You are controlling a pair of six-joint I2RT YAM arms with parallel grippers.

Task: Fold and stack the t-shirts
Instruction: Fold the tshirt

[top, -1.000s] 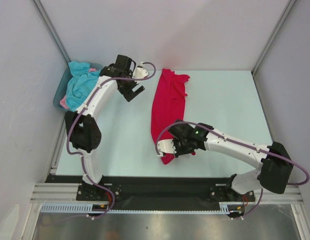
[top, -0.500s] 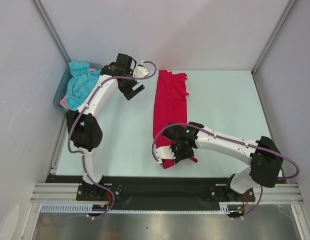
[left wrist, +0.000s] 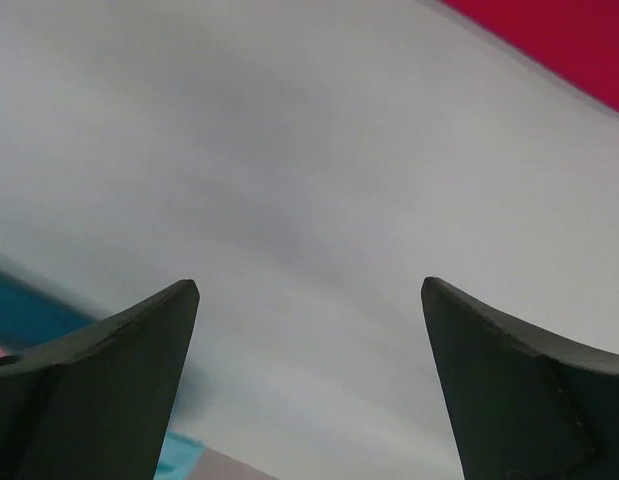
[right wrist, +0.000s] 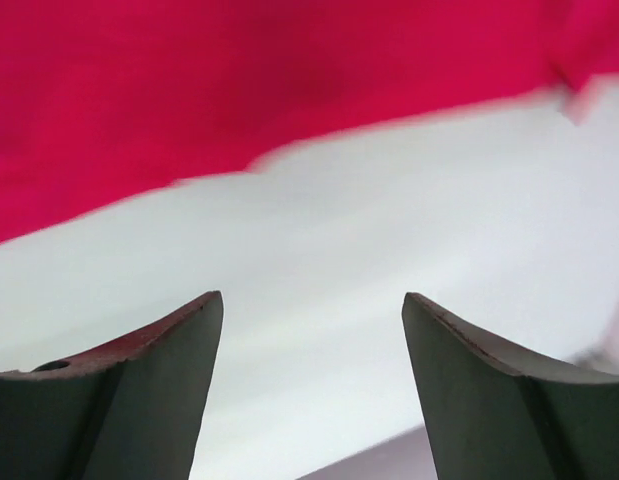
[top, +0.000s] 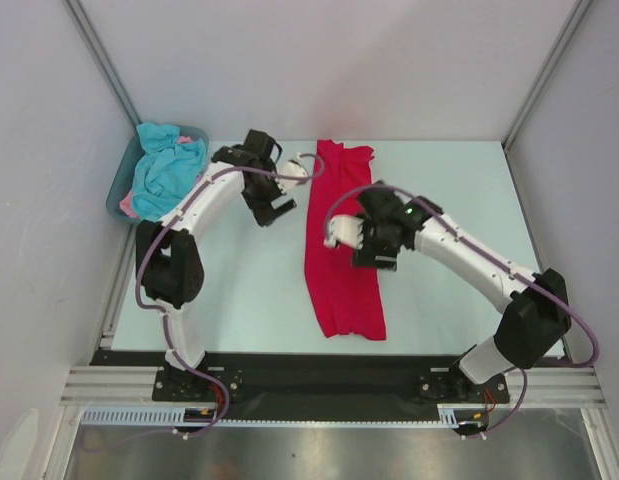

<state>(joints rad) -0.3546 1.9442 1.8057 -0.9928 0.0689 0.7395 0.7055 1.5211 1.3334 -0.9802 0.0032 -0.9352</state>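
Red t-shirt point(top: 339, 290) lies on the pale desk point(top: 439, 190) as a long narrow strip, running from upper centre of the top view down to lower centre. Its near end is slightly wider.

Right end effector point(top: 375, 250) sits at centre frame, over the strip's right edge. Its fingers are spread, with nothing between them. Its wrist view point(right wrist: 311, 296) is blurred and shows red cloth across the top and bare desk below.

Left end effector point(top: 274, 210) sits left of the strip's upper part, over bare desk, clear of the cloth. Its fingers are also spread wide and empty. In its wrist view point(left wrist: 309, 284) red shows only in the upper right corner.

Upper left of the top view holds a grey-blue tub point(top: 115, 196) with a crumpled turquoise t-shirt point(top: 164, 170) heaped in it. A bit of pink cloth point(top: 127, 206) peeks out at its lower left edge.
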